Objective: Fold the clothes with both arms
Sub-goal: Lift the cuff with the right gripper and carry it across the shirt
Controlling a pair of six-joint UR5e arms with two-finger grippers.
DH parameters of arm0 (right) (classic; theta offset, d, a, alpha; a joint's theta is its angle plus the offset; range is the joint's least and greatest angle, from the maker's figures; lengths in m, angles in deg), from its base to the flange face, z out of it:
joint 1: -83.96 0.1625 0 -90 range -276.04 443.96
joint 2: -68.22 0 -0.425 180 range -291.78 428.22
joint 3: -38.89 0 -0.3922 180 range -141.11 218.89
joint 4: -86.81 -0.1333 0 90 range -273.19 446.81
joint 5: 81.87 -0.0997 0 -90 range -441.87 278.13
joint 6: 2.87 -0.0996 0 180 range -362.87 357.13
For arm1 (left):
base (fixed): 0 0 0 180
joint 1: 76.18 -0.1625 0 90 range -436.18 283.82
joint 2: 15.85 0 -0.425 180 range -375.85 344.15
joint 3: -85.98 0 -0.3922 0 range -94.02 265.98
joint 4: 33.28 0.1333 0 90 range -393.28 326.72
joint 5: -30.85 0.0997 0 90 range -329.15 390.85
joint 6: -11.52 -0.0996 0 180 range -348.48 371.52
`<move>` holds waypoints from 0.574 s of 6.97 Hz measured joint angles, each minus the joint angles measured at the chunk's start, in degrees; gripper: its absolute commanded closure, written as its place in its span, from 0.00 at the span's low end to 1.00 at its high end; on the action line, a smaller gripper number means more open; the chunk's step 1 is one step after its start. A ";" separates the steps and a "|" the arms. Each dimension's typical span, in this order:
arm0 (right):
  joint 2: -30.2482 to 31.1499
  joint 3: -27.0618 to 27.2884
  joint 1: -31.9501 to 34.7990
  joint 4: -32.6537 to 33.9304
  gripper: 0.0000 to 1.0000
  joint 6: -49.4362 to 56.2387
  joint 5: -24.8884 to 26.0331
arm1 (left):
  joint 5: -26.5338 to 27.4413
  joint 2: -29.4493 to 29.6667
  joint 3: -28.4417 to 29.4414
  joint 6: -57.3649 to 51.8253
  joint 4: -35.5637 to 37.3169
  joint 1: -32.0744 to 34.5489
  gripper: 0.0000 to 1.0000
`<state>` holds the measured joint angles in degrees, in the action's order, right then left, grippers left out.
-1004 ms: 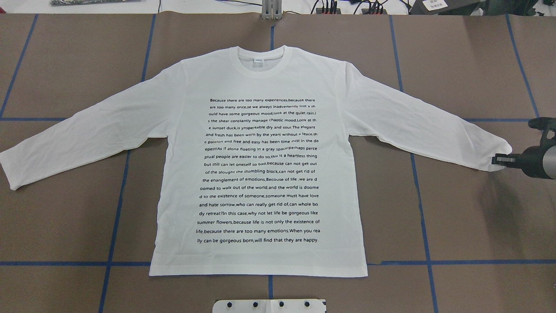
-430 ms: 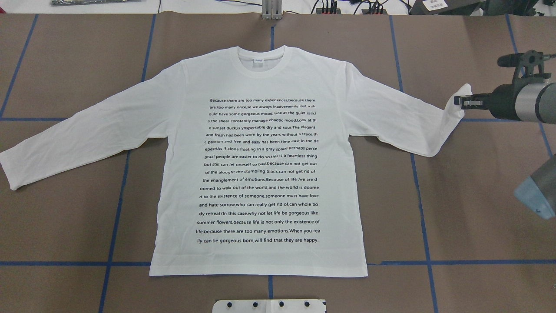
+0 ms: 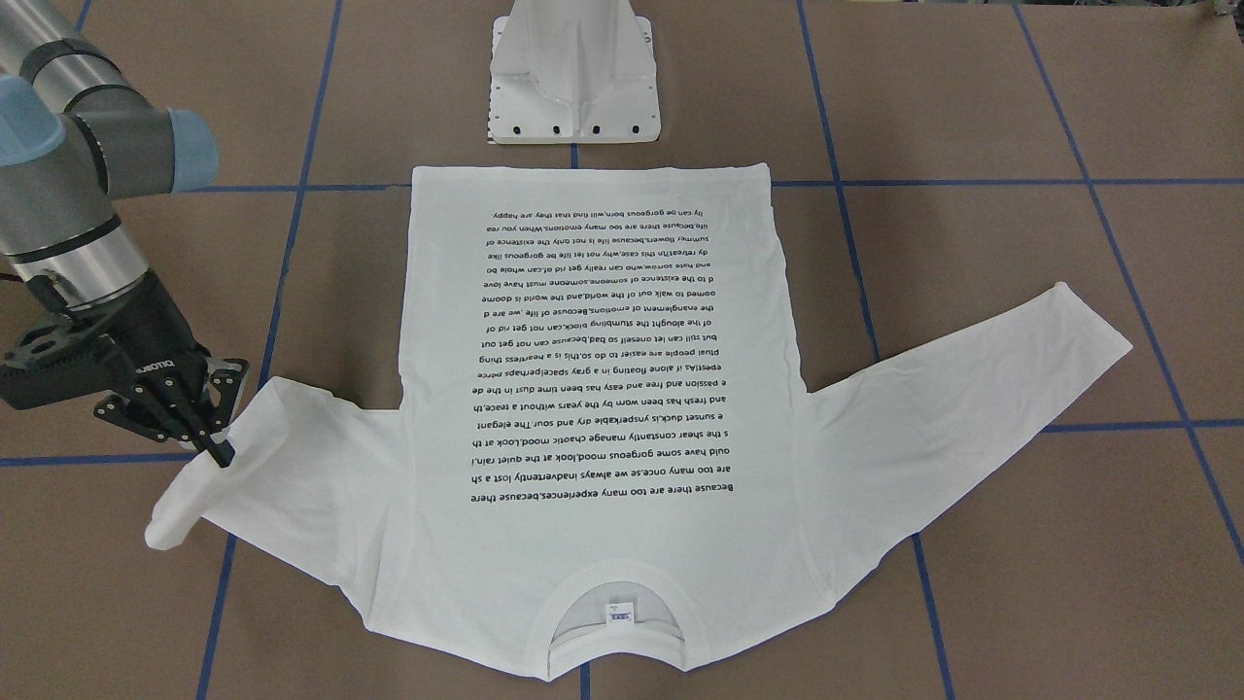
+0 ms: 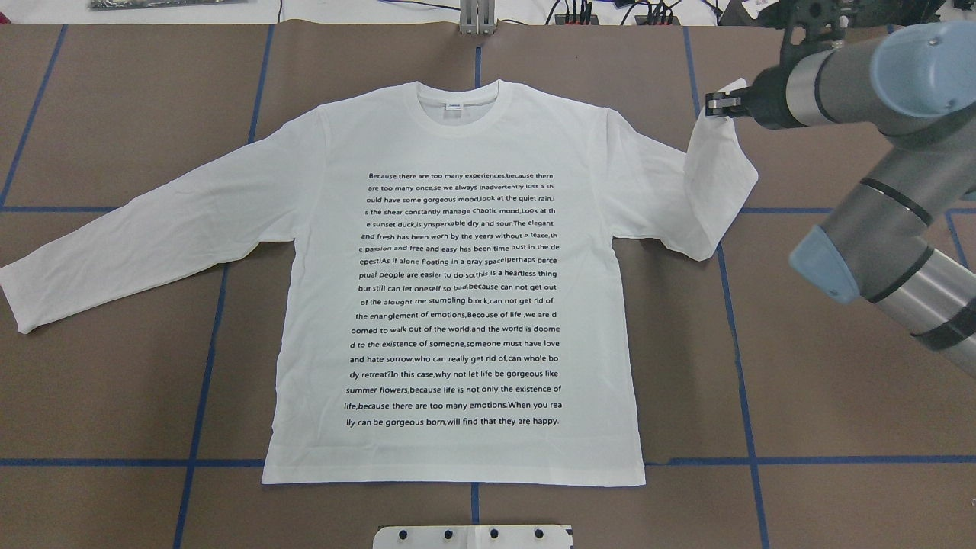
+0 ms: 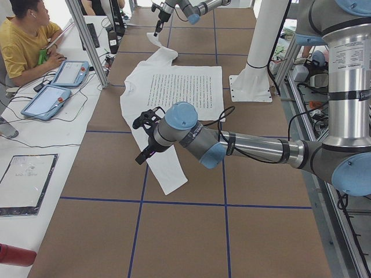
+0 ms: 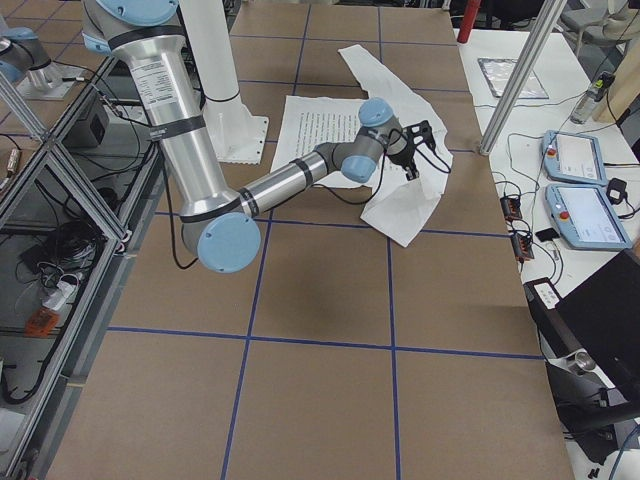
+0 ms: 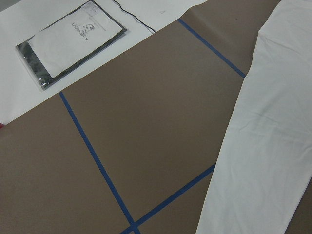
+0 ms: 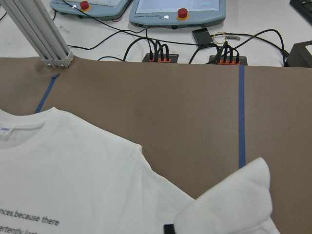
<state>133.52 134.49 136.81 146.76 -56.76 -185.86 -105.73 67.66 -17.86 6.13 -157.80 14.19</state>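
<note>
The white long-sleeved T-shirt point(image 4: 457, 305) lies flat and face up on the brown table, its collar on the far side. My right gripper point(image 4: 713, 104) is shut on the cuff of the right sleeve point(image 4: 720, 160), held up off the table and doubled back toward the shoulder. The same grip shows in the front-facing view point(image 3: 222, 453). The left sleeve point(image 4: 114, 252) lies stretched out flat. My left gripper point(image 5: 141, 157) hovers over that sleeve, seen only from the left side, so I cannot tell whether it is open or shut. The left wrist view shows just the sleeve point(image 7: 263, 146).
The white pedestal base point(image 3: 573, 78) stands at the hem side of the shirt. An aluminium post point(image 8: 44, 34), cable plugs and teach pendants point(image 8: 175, 7) line the far edge. A bagged packet point(image 7: 73, 41) lies beyond the table's far edge, toward the left. A seated person point(image 5: 26, 40) is there.
My right gripper has lifted the sleeve cuff off the table and carried it away from me and leftward, so the sleeve now folds back on itself. The shirt body and left sleeve have not moved.
</note>
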 measured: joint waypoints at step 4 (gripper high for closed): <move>-23.94 -5.88 -8.60 18.96 1.00 -12.23 12.26 | 0.00 0.07 0.05 0.70 0.07 -0.01 0.00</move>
<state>109.58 128.61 128.21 165.72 -68.99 -173.60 -105.73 67.73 -17.82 6.83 -157.73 14.18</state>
